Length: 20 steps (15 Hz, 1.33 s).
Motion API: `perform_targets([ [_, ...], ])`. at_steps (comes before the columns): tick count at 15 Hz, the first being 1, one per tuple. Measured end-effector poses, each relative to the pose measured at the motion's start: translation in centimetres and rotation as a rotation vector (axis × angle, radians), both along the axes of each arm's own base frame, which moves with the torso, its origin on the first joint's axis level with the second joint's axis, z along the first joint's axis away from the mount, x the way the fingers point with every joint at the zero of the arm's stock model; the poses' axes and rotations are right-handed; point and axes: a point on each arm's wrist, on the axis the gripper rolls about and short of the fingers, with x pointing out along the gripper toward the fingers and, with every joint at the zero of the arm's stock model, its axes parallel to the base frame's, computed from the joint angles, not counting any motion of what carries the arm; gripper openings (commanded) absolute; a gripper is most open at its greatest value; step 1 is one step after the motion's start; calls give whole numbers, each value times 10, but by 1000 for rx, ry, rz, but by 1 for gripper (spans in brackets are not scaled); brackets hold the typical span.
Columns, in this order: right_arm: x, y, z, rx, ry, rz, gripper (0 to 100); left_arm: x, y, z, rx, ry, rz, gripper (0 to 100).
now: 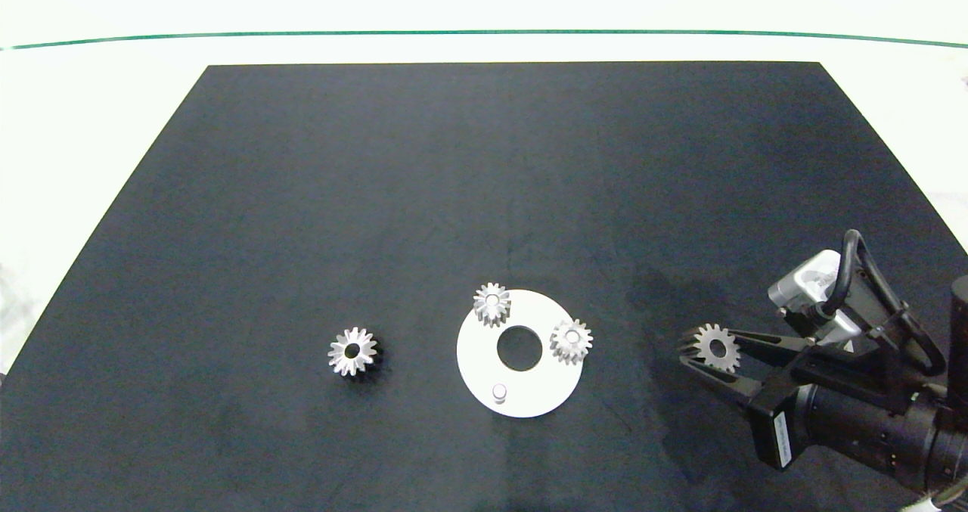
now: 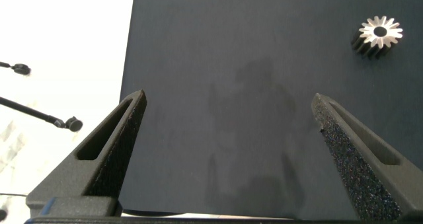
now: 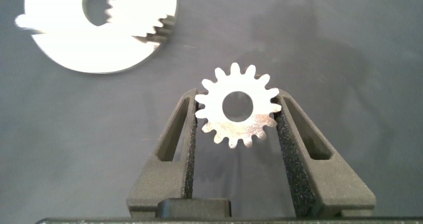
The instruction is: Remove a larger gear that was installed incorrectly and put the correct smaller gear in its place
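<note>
- Head view: we are holding the smaller gear [image 1: 716, 346] in our right hand [image 1: 699, 353], which is pinching it by its toothed rim, well to the right of the white disc [image 1: 544, 391]. Two small gears [image 1: 492, 303] [image 1: 572, 339] are sitting on the disc's far and right posts, while the near post [image 1: 499, 392] is standing bare; in our judgement that is where this gear is going. The larger gear [image 1: 352, 351] is lying flat on the black surface [image 1: 423, 179], apart from the disc on its left. To do this well, we are judging that the bore needs centring over the post and the gear keeping level as it comes down, teeth turned to mesh.
- Left wrist view: our left hand [image 2: 228, 128] is hanging with fingers spread and nothing between them, above bare mat close to its pale edge, with the larger gear off toward one corner.
- Right wrist view: the pads [image 3: 285, 135] are pressing on opposite sides of the smaller gear, its hole unobstructed, the disc lying ahead. Open mat is lying between hand and disc, so the approach seems free; only the right-hand seated gear is crowding the path.
</note>
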Motion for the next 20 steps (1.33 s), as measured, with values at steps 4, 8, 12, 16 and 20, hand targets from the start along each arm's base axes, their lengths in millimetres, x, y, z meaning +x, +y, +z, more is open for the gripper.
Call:
perform_targets([
  [4,-5,17,16,-16,19,83,22,-2,0,0,1,-8,0,100],
  [8,1,39,18,-34,31,133,22,-4,0,1,2,-26,0,100],
  [12,5,69,15,-61,54,206,22,-8,0,1,1,-48,-1,100],
  [16,13,102,11,-115,77,271,22,-13,1,3,-1,-79,-3,100],
  [20,19,122,6,-176,108,303,22,-16,1,3,-2,-97,-3,100],
])
